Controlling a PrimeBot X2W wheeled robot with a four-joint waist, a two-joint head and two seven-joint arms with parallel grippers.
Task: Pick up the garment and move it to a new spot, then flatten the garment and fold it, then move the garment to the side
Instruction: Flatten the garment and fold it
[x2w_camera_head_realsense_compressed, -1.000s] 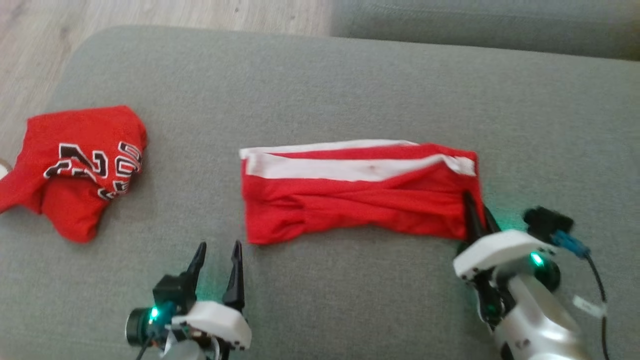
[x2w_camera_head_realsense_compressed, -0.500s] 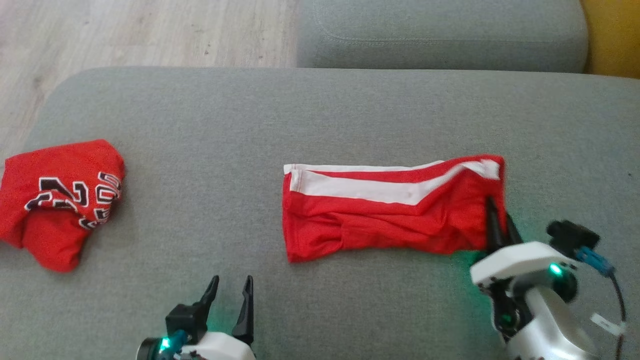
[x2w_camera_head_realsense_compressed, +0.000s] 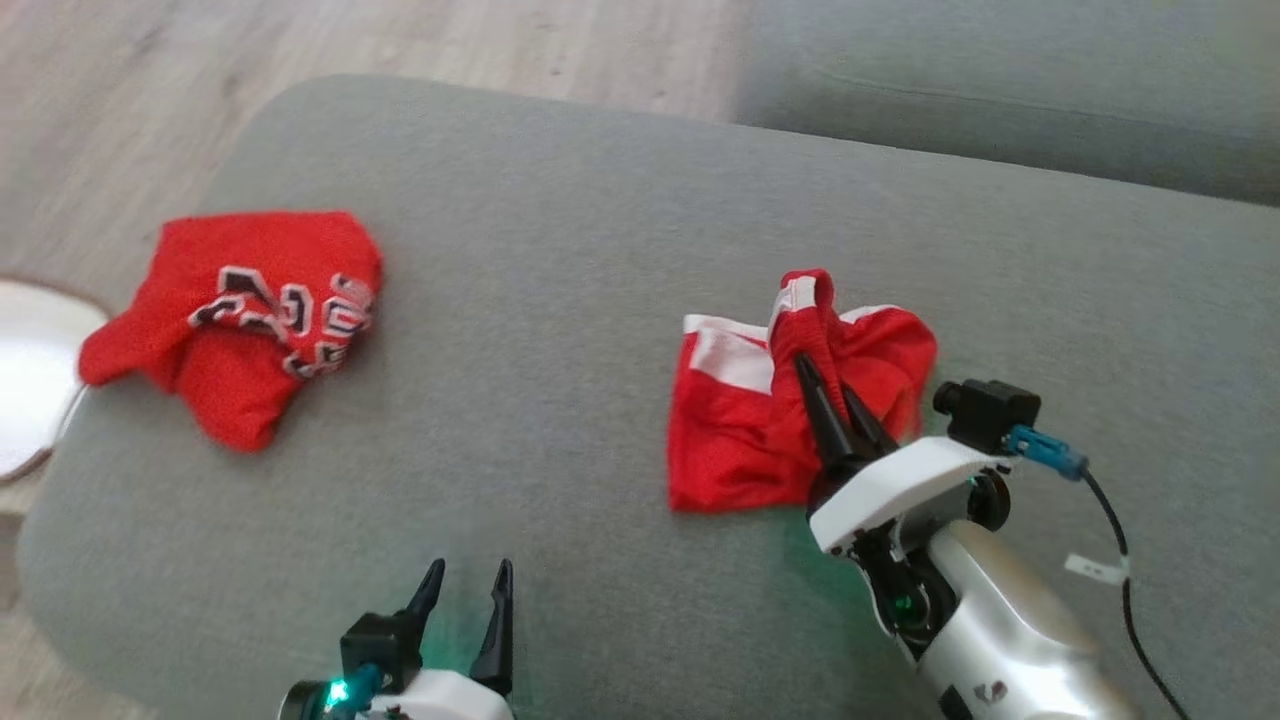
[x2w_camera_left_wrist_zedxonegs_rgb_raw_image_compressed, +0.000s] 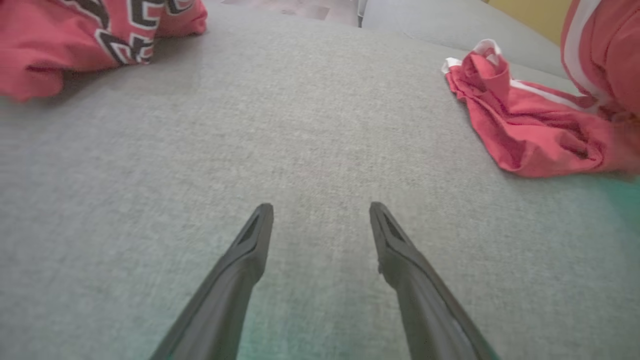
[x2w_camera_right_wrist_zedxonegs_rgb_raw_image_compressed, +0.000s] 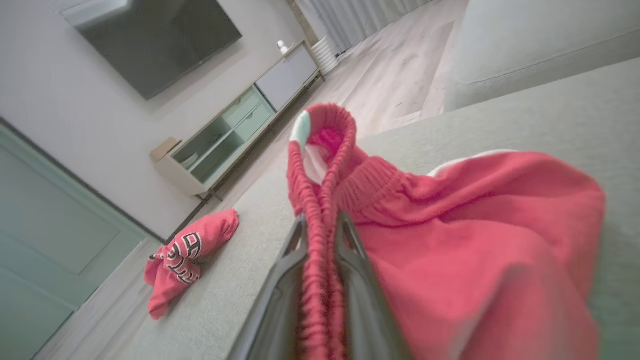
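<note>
On a grey sofa cushion (x2w_camera_head_realsense_compressed: 560, 220), the right gripper (x2w_camera_head_realsense_compressed: 826, 376) is pinching the waistband of the red shorts (x2w_camera_head_realsense_compressed: 735, 440), holding it up in a bunched peak. The left gripper (x2w_camera_head_realsense_compressed: 468, 582) is hovering spread wide, empty. A crumpled red jersey (x2w_camera_head_realsense_compressed: 255, 310) is lying well apart, leftward.

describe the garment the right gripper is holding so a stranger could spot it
On the wide grey fabric sofa cushion, look toward its right half, where the right gripper pinches cloth. That bunched red garment has white stripes and an elastic waistband raised up; the crumpled red jersey far left carries black-and-white lettering instead.
</note>
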